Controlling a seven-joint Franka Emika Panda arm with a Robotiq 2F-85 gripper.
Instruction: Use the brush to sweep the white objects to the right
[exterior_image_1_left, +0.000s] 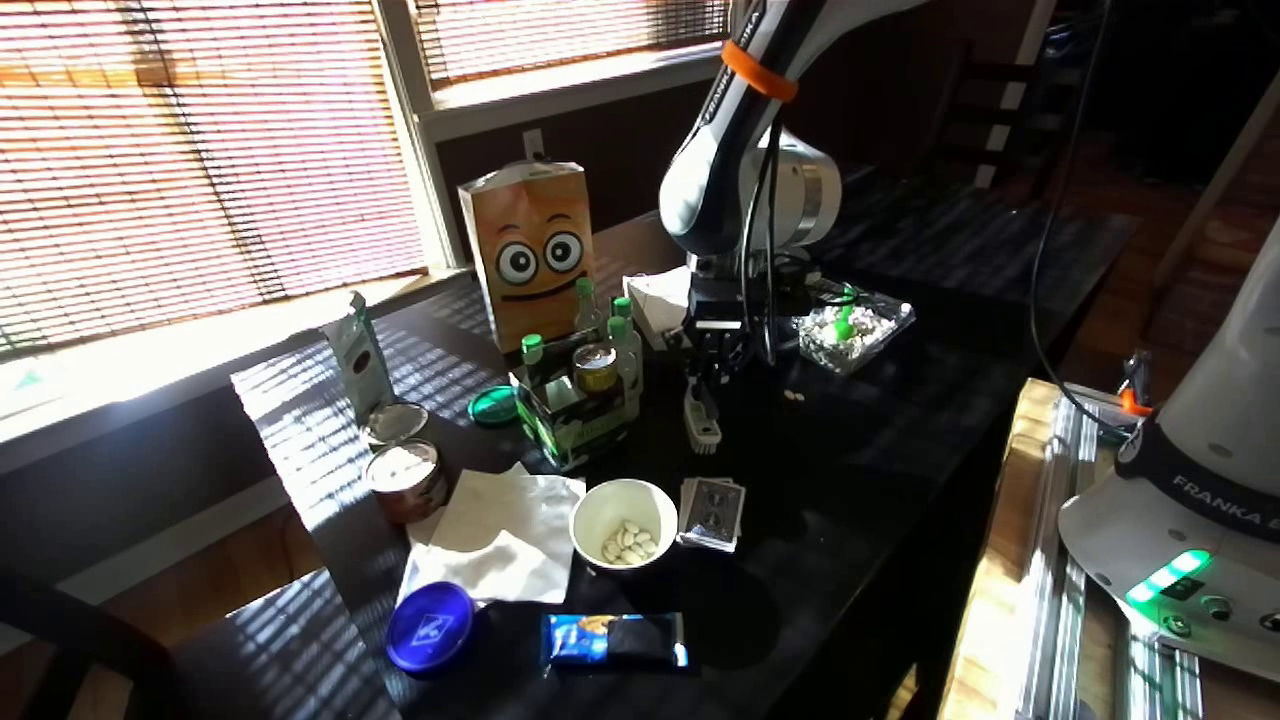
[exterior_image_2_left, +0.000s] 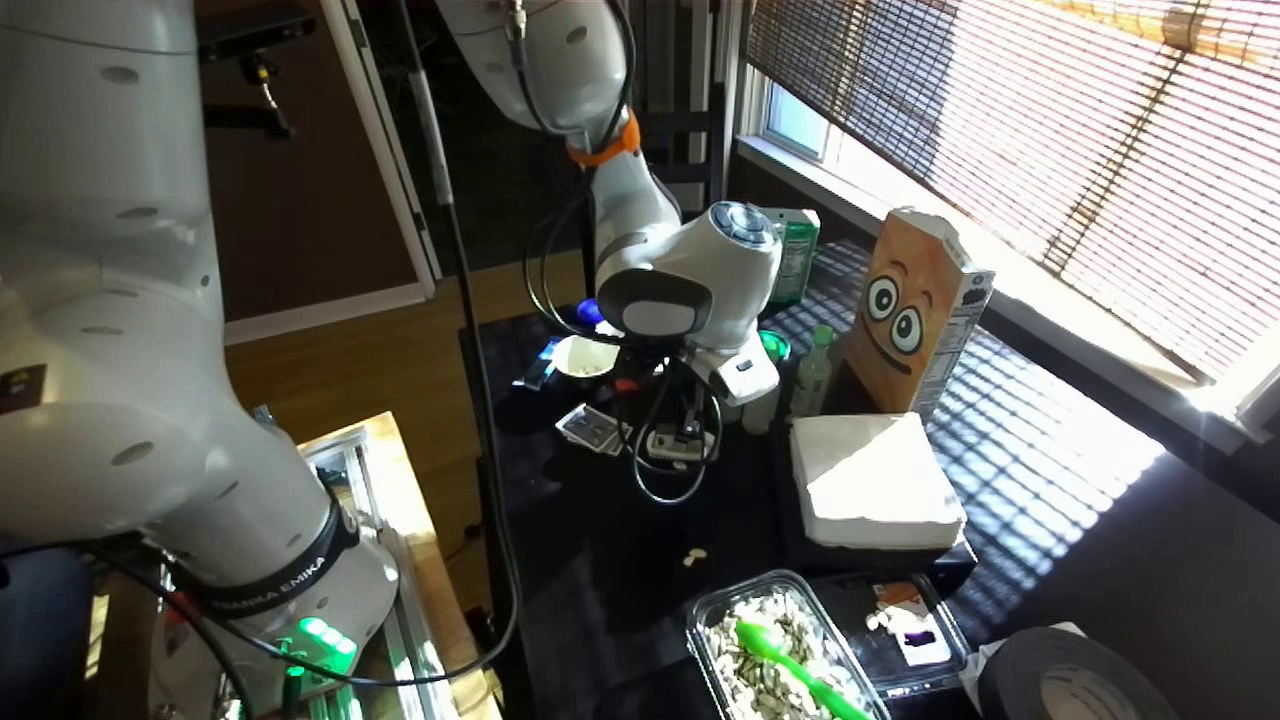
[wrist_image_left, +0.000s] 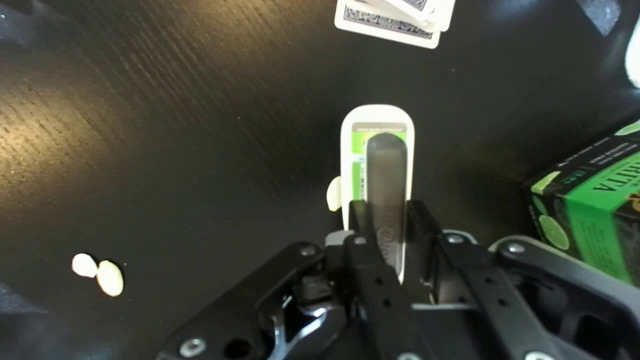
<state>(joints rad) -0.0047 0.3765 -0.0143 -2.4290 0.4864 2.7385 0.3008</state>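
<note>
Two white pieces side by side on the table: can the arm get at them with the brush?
Likely yes: the gripper holds the brush, and in the wrist view only a lone white piece by the brush's edge shows between brush and pair.

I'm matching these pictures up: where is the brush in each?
In an exterior view: brush, below and right of centre, above the playing cards.
In an exterior view: brush, just below centre, right of the playing cards.
In the wrist view: brush, just right of centre, below the playing cards.
Shared landmark: playing cards.
</note>
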